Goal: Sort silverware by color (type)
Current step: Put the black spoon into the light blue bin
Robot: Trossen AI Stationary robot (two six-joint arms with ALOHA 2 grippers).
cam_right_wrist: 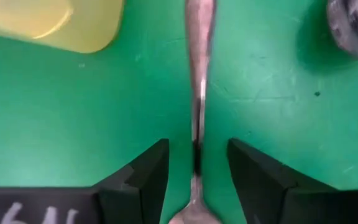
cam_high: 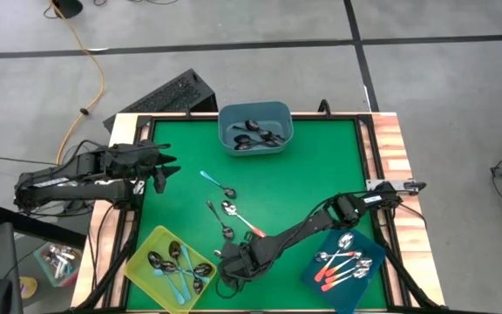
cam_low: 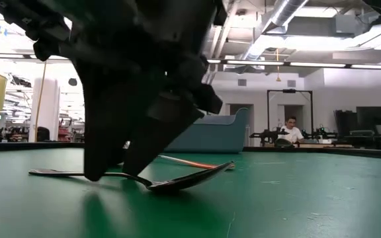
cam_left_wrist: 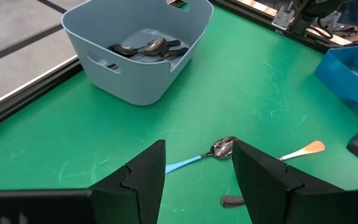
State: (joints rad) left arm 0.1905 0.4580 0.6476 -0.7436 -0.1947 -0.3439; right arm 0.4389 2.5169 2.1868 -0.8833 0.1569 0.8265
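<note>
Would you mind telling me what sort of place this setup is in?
Probably a robotics lab or workshop: exposed ceiling ducts and strip lights, a person seated at a bench with equipment, and a concrete floor with cables around the green table.

Setting: robotics lab — large open industrial hall.
Floor: bare grey concrete [cam_high: 260, 22] with dark tape lines; orange cable [cam_high: 94, 65] trailing across it.
Ceiling: exposed pipes and strip lighting [cam_low: 290, 13].
Work surface: green-topped table [cam_high: 321, 166] with wooden edge, dark frame.
Background: seated person [cam_low: 290, 129] at a bench beside dark monitors [cam_low: 369, 119] — white columns farther off.
</note>
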